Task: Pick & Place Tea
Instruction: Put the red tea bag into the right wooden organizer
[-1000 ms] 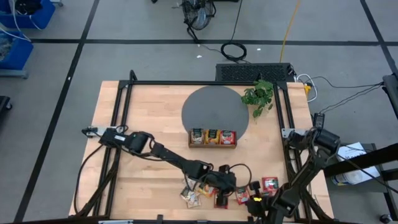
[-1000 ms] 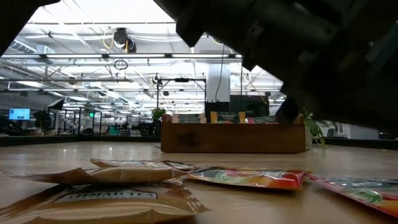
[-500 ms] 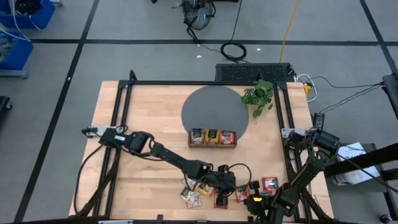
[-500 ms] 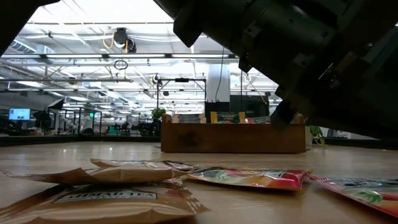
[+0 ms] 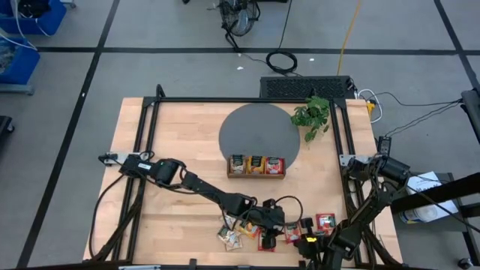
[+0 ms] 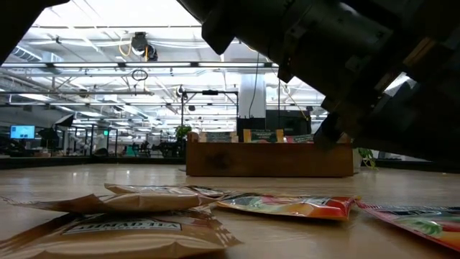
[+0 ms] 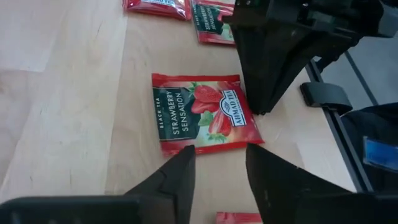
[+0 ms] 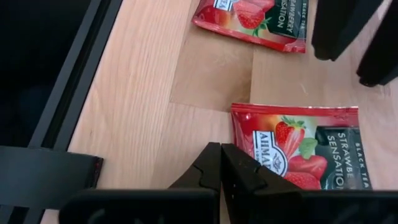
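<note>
Tray [image 5: 256,173]: wooden, three slots, at the near edge of the dark round mat [image 5: 259,133]. From above each slot shows a sachet: beige-green, orange-yellow, red. How many stand in each I cannot count from here.
Tea left to place, strawberry kind: the red strawberry sachet [image 7: 202,112] lies flat on the counter [image 5: 172,135] just ahead of my left fingers; another red sachet [image 8: 253,17] and a third red sachet [image 8: 305,146] lie close by my right end effector. One more red one [image 5: 325,221] sits a little apart toward the right rail.
Tea left to place, other kinds: a beige-green pile [image 6: 122,230] and an orange-yellow sachet [image 6: 291,206] lie at the near edge of the counter, well apart from the tray.
My left end effector [image 7: 217,165]: low over the loose sachets, fingers spread apart, grasping nothing, the strawberry sachet between and just beyond the tips.
My right end effector [image 8: 222,163]: also down at the near edge, fingers pressed together, empty, beside the third red sachet.
Progress, as I judge it: partly done; the tray has a start in every slot, but most of the tea appears to be out on the counter.
Step in hand: likely opening to grasp the strawberry sachet for the red slot.
</note>
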You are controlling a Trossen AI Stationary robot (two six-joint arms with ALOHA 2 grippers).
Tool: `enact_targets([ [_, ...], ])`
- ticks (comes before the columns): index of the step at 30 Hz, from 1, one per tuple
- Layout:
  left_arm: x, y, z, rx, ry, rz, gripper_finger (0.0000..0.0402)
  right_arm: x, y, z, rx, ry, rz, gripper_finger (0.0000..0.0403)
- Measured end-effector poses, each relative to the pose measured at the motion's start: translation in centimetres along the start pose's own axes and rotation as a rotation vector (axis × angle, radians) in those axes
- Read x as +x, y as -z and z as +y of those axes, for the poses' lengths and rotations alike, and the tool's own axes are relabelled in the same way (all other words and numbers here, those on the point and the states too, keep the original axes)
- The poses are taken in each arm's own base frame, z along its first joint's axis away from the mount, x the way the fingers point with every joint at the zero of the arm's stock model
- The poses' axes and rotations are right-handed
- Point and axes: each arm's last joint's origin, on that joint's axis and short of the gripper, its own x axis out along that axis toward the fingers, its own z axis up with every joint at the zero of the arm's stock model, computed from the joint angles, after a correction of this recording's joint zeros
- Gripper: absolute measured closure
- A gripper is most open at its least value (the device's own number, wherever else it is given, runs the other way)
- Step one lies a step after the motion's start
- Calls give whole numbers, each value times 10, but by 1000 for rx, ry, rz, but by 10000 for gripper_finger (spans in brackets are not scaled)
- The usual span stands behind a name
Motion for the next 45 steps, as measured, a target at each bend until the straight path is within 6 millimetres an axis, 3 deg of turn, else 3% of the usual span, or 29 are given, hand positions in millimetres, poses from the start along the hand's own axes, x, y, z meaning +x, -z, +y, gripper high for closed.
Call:
enact_targets([
  [3,0,-1,2,6,-4,0,241,-2,-3,1,-3,-18,-21,403],
  [11,-1,-4,9,-23,-20,-7,233,-29,-38,8,-73,39,-25,403],
  [18,-1,0,10,-35,-34,32,233,-27,-30,0,-23,105,-5,403],
  [21,-1,2,9,-52,-38,47,233,-20,-14,-9,5,149,43,403],
  [31,-1,1,12,-71,-45,48,233,-2,11,-20,125,94,-25,403],
  [40,-4,6,24,-242,-86,151,233,-2,18,-19,120,98,-59,403],
  [45,-5,5,23,-290,-22,186,233,-2,18,-19,121,98,-59,403],
])
